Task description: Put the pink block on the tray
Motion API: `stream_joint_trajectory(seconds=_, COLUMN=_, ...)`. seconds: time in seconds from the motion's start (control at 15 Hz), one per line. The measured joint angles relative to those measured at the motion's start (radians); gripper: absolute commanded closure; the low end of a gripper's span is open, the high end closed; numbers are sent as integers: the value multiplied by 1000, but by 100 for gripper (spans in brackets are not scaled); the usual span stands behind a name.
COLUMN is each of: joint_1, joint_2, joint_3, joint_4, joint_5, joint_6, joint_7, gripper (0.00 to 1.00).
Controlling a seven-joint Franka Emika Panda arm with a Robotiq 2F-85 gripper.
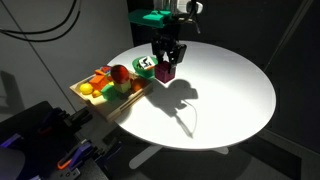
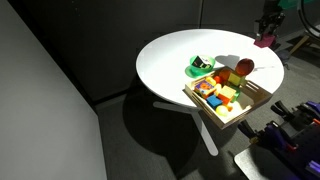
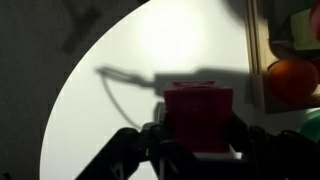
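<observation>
My gripper (image 1: pixel 166 66) is shut on the pink block (image 1: pixel 166 72) and holds it above the round white table (image 1: pixel 220 100), just beside the wooden tray (image 1: pixel 92 98). In the wrist view the block (image 3: pixel 198 118) sits between the two dark fingers (image 3: pixel 198 145), with the tray's edge (image 3: pixel 254 60) to the right. In an exterior view the gripper (image 2: pixel 265 36) with the block (image 2: pixel 264 41) hangs at the far side of the table, beyond the tray (image 2: pixel 258 98).
The tray holds several toy fruits and blocks, among them an orange-red ball (image 1: pixel 119 73) (image 3: pixel 292 78). A green and white object (image 1: pixel 145 66) (image 2: pixel 200 67) lies on the table by the tray. Dark equipment (image 1: pixel 40 135) stands below the table's edge.
</observation>
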Motion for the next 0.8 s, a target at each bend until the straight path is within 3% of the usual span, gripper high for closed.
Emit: stream_joint_trajectory(seconds=0.8, joint_1=91, joint_2=-155, joint_3=85, joint_4=-67, joint_5=-23, joint_6=-71, joint_7=-17, gripper=69)
